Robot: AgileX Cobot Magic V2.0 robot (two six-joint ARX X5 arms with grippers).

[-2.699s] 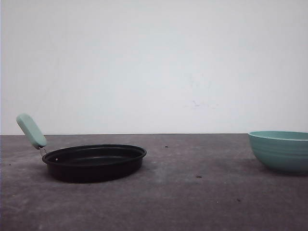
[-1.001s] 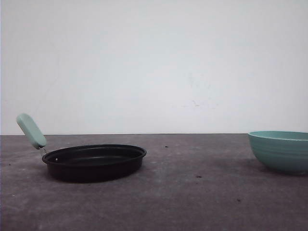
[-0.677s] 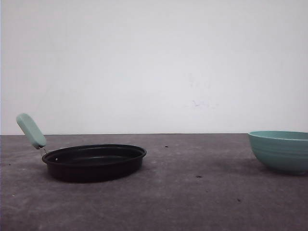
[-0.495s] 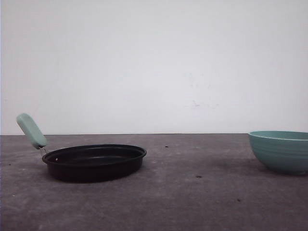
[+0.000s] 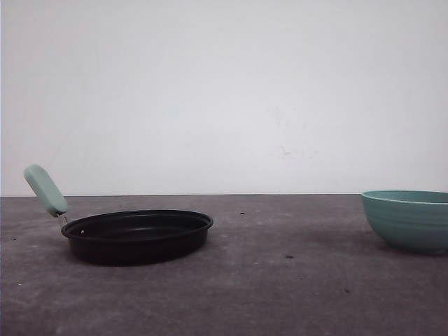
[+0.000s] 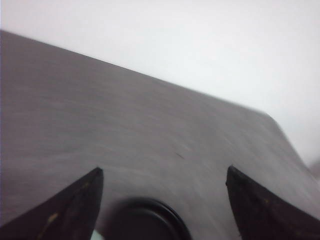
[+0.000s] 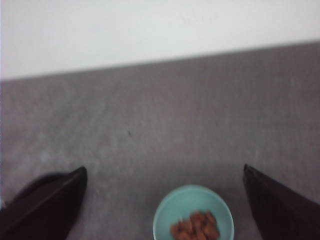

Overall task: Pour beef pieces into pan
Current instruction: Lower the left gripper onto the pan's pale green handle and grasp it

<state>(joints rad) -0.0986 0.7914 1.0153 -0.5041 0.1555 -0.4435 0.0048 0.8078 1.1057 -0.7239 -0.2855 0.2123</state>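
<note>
Pan: I see the pan (image 5: 137,236) on the left side of the table (image 5: 280,294) in my front view, flat on the surface, black, shallow, with a rolled rim.
Pan handle: its mint-green handle (image 5: 45,190) sticks up and out to the left, tilted away from the pan.
Pan inside: from this low angle I cannot tell what lies in it.
Left gripper: in my left wrist view the left gripper (image 6: 162,210) hangs above the table with its two dark fingers (image 6: 65,210) spread wide apart and nothing between them.
Under the left gripper: a dark round shape, which I take for the pan (image 6: 145,220), sits between the fingertips at the edge of that view; the picture is blurred, so I cannot say more about it.
Table: dark grey, mottled, with a few small dark specks near the middle, against a plain white wall (image 5: 224,91).
Right gripper: in my right wrist view the right gripper (image 7: 165,200) is also spread wide, its dark fingers (image 7: 45,205) well apart and gripping nothing.
Bowl: a teal bowl (image 5: 407,219) stands at the right edge of my front view, well apart from the pan; in the right wrist view the bowl (image 7: 167,212) lies between the open fingers, below them.
Beef pieces: the beef pieces (image 7: 195,226) are in the bowl, a small reddish-orange heap resting on one side of its floor.
</note>
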